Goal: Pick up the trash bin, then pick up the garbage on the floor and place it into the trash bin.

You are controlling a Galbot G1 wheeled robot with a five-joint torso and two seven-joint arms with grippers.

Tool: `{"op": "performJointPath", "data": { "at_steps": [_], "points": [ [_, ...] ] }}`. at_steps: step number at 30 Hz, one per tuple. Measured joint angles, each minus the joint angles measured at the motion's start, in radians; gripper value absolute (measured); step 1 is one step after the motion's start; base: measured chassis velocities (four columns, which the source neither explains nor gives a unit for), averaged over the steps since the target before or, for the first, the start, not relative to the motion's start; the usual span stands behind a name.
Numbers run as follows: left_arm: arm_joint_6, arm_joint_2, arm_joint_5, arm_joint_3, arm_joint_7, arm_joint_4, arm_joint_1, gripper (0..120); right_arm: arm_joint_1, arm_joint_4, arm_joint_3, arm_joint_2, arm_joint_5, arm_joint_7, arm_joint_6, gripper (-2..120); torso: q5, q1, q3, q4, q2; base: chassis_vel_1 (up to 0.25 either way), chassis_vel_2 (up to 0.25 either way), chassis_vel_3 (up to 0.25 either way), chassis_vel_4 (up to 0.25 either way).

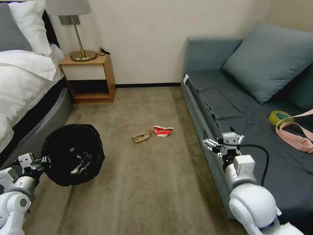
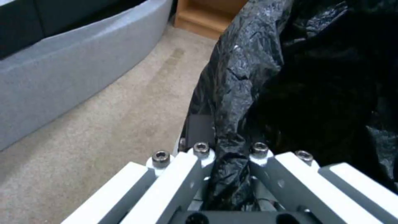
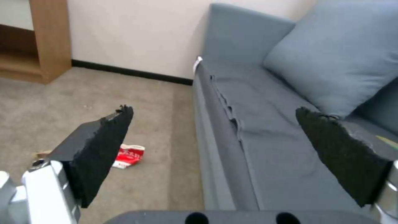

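The trash bin [image 1: 73, 155], wrapped in a crinkled black bag, hangs tilted at the lower left beside the bed, with some litter visible inside it. My left gripper [image 1: 40, 162] is shut on the bin's bag-covered rim [image 2: 232, 102], with the black plastic pinched between its fingers [image 2: 201, 155]. Two pieces of garbage lie side by side on the carpet: crumpled brown paper [image 1: 141, 136] and a crushed red-and-white carton [image 1: 163, 131] [image 3: 130, 155]. At the sofa's front edge, right of the garbage, my right gripper [image 1: 223, 141] [image 3: 213, 112] is held open and empty.
A bed [image 1: 22, 85] runs along the left, with a wooden nightstand [image 1: 89, 78] and lamp at the far wall. A grey sofa [image 1: 247, 107] borders the right, carrying a cushion [image 1: 270, 62], a yellow-green tape roll [image 1: 279, 116] and a pink strap [image 1: 295, 135]. Open carpet lies between.
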Motion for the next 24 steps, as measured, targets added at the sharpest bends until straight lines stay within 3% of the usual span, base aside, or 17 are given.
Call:
{"op": "performJointPath", "data": {
  "at_steps": [15,24],
  "points": [
    [0.0,0.01,-0.012,-0.007,-0.006,0.01,-0.008,2,-0.023,0.002,-0.016,0.055,-0.001,-0.038,0.034,100,0.0,0.0,0.0,0.0001,0.0,0.0,0.0,0.0,0.0],
    [0.0,0.013,-0.019,-0.022,-0.01,0.016,-0.004,2,-0.029,0.003,-0.016,0.04,0.004,-0.051,0.04,100,0.0001,0.0,0.0,0.0001,0.0,0.0,0.0,0.0,0.0]
  ]
}}
